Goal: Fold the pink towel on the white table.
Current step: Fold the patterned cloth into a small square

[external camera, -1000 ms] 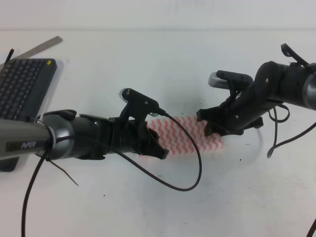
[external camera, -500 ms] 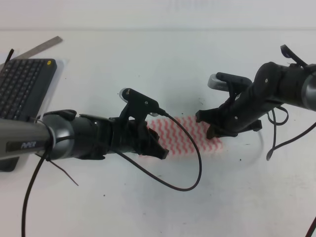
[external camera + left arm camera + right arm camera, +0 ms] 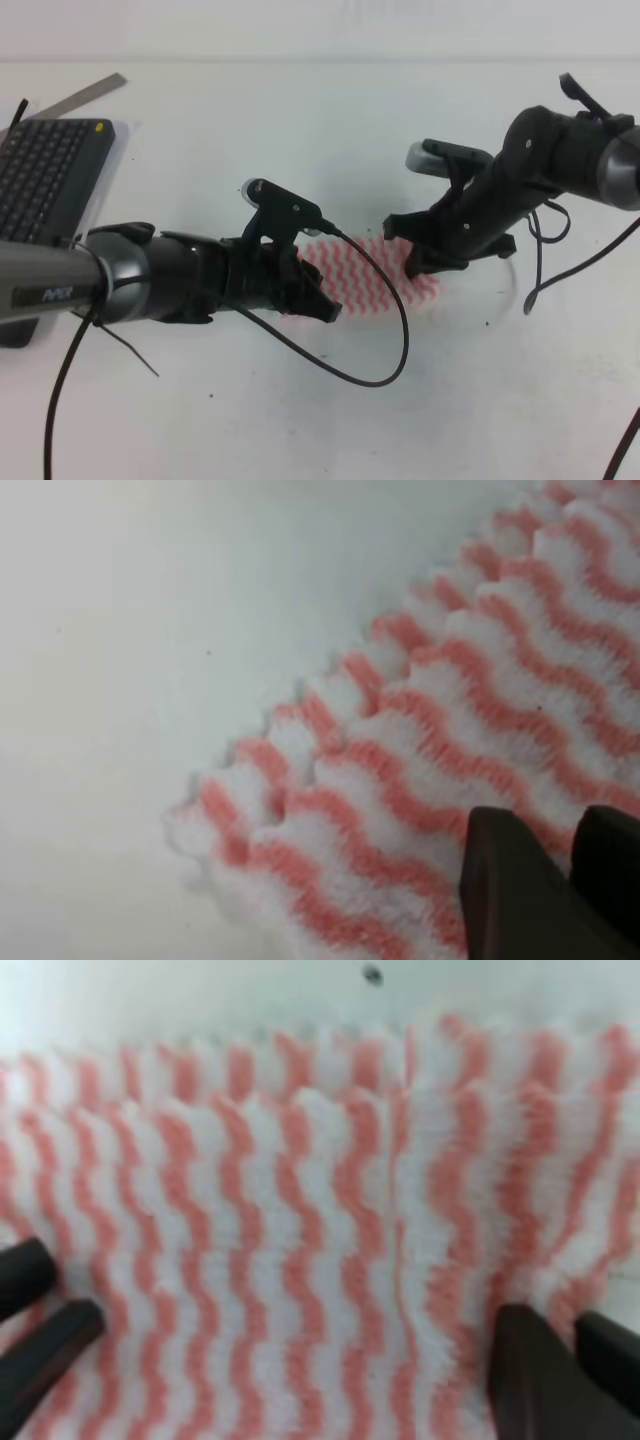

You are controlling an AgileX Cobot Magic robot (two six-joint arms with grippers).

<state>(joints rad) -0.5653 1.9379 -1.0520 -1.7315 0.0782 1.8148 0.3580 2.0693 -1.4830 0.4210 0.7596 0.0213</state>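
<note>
We start at the left gripper (image 3: pixel 318 300): it sits low on the left end of the pink towel (image 3: pixel 372 275), and in the left wrist view its two dark fingers (image 3: pixel 515 890) stand almost together, pressed down onto the striped cloth, so we read it as pinched on the towel's edge layers. The towel there shows two stacked scalloped edges, one just inside the other, lying flat on the white table (image 3: pixel 300 150).

The right gripper (image 3: pixel 415 262) is on the towel's right end. In the right wrist view we see its two dark fingers apart, one at the lower right with cloth bunched around it and the other at the lower left, so it looks open on the towel. A vertical crease runs down the cloth between the two fingers.

The towel lies as a narrow strip between the two grippers, roughly in the middle of the table, its far edge bare and flat. A black cable (image 3: pixel 385 330) loops from the left arm across the near side of the towel. A dark keyboard (image 3: pixel 45 175) sits well to the left of the towel, with a grey metal ruler (image 3: pixel 85 95) just behind it.
</note>
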